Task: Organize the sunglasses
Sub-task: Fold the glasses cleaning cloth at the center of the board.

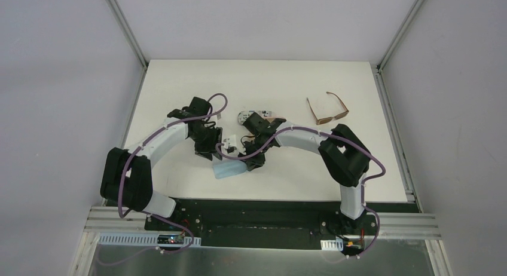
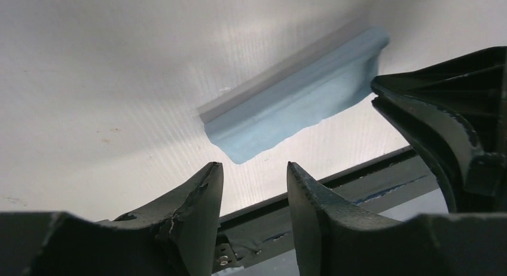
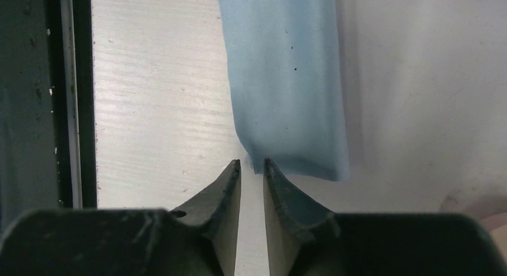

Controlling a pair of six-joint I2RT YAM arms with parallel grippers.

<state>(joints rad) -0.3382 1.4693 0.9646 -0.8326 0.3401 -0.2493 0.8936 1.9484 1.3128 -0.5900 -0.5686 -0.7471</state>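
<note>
Blue folded cloth [image 1: 229, 169] was seen lower centre | left gripper [image 2: 254, 166] was held spread, empty | right gripper [image 3: 252, 162] was nearly pressed together at the cloth corner, pinch could not be told | brown-framed sunglasses [image 1: 332, 117] were left upper right | a square corner pinch was judged needed

The sunglasses [image 1: 327, 109] are sitting far right on the table [image 1: 179, 85], well apart from the cloth [image 1: 229, 169] lying near the front edge, case [image 1: 244, 116] peeking out behind it.

text: none legible | lettered case [image 1: 244, 116] — print too small to read
</note>
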